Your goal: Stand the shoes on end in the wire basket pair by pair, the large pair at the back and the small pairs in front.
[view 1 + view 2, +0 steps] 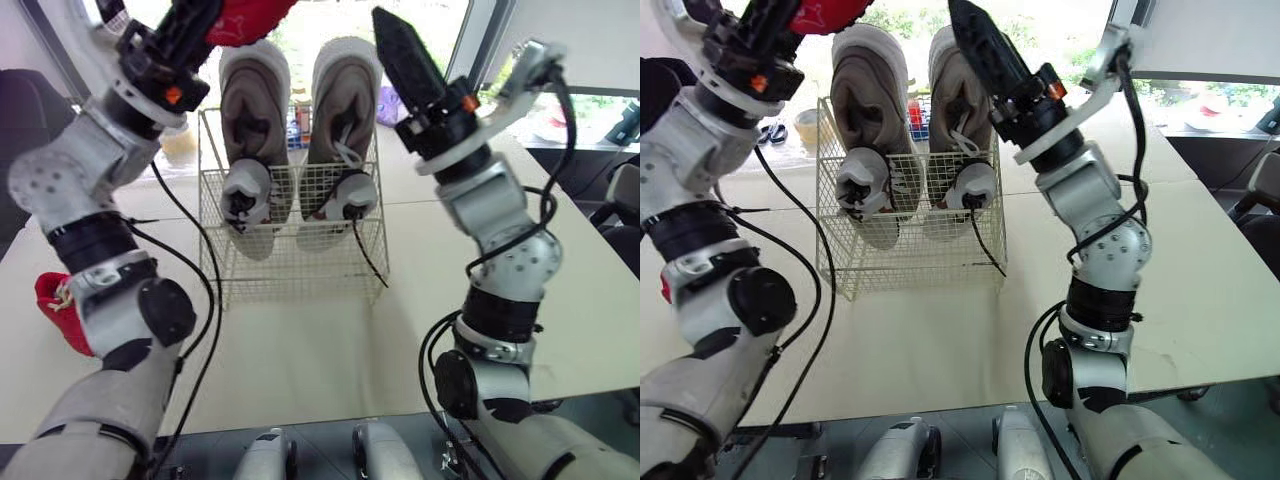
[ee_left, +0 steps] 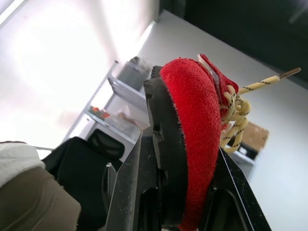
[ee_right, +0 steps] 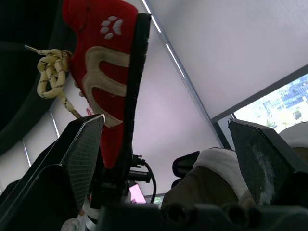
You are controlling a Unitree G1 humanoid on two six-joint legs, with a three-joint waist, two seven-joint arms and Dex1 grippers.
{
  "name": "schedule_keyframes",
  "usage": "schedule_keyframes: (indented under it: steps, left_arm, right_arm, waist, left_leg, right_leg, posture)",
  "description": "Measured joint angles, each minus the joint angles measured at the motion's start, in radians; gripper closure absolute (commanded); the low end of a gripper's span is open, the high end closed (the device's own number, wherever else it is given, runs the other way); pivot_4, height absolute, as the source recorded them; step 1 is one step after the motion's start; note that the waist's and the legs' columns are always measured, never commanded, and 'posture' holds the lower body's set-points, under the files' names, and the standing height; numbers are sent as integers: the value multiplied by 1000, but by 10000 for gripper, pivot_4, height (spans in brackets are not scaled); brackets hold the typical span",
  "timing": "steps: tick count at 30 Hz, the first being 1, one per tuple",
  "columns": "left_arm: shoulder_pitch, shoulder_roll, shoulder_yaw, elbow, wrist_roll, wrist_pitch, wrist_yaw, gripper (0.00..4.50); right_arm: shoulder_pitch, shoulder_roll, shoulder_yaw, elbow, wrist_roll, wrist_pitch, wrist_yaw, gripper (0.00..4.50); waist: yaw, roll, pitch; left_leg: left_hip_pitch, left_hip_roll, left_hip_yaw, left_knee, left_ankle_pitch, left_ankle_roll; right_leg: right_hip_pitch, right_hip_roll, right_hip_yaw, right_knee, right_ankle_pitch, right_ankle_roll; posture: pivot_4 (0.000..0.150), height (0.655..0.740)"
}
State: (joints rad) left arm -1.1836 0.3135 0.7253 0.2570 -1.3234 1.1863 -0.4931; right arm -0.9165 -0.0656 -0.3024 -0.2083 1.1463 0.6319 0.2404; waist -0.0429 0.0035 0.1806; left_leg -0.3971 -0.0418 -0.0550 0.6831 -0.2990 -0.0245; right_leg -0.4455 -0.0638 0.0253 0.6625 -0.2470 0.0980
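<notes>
A white wire basket (image 1: 300,270) stands on the table. At its back a large beige pair (image 1: 255,100) stands on end, with a small grey-and-white pair (image 1: 247,190) in front. My left gripper (image 1: 190,30) is raised above the basket's left side, shut on a small red shoe (image 2: 192,144) with a black sole and yellow laces. A second red shoe (image 1: 60,305) lies on the table at the left, partly hidden by my left arm. My right gripper (image 3: 166,122) is held high over the basket's right side, open and empty, beside the held red shoe (image 3: 103,62).
A jar (image 1: 180,145) and a purple object (image 1: 388,105) sit behind the basket. A dark chair (image 1: 20,110) stands at the far left and another seat (image 1: 625,190) at the right edge. Bare tabletop (image 1: 320,350) lies in front of the basket.
</notes>
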Motion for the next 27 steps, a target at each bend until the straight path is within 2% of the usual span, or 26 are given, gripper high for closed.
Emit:
schedule_keyframes:
  steps: [5, 11, 21, 22, 23, 25, 27]
  left_arm:
    - [67, -89, -28, -102, -130, -56, 119, 42589]
    - [121, -96, -105, -156, -234, -86, 198, 42589]
    - [210, -55, -231, -185, -255, -125, 193, 42589]
    - [213, -52, -242, -185, -255, -132, 188, 42589]
    - [216, -50, -244, -186, -255, -134, 184, 42589]
    - [226, -41, -256, -187, -256, -146, 170, 42589]
    - [232, -32, -270, -193, -255, -152, 154, 32134]
  right_arm:
    - [-86, 31, 31, 21, -27, -71, -11, 661]
    - [-108, -7, 77, 43, -97, -102, 42, 661]
    - [-122, -10, 96, 46, -107, -113, 58, 661]
    - [-122, -10, 97, 46, -107, -113, 58, 5672]
    - [-122, -10, 97, 46, -107, -113, 58, 8217]
    - [-122, -11, 96, 47, -107, -113, 58, 18021]
    - [-122, -15, 94, 50, -109, -114, 57, 27852]
  waist:
    - [0, 0, 0]
    - [-1, 0, 0]
    - [0, 0, 0]
    - [0, 0, 0]
    - [0, 0, 0]
    - [0, 0, 0]
    - [0, 0, 0]
  left_leg:
    - [0, 0, 0, 0, 0, 0]
    - [1, 0, 0, 0, 0, 0]
    - [1, 0, 0, 0, 0, 0]
    - [1, 0, 0, 0, 0, 0]
    - [1, 0, 0, 0, 0, 0]
    - [1, 0, 0, 0, 0, 0]
    - [1, 0, 0, 0, 0, 0]
  right_leg:
    - [0, 1, 0, 0, 0, 0]
    - [1, 1, -1, 0, 0, 0]
    - [1, 2, -1, -1, 0, 0]
    - [1, 2, -1, -1, 0, 0]
    - [1, 2, -1, -1, 0, 0]
    - [1, 2, -1, -1, 0, 0]
    - [1, 2, -1, -1, 0, 0]
  posture:
    - [1500, 7400]
    - [1500, 7400]
    - [1500, 7400]
    - [1500, 7400]
    - [1500, 7400]
    - [1500, 7400]
    - [1500, 7400]
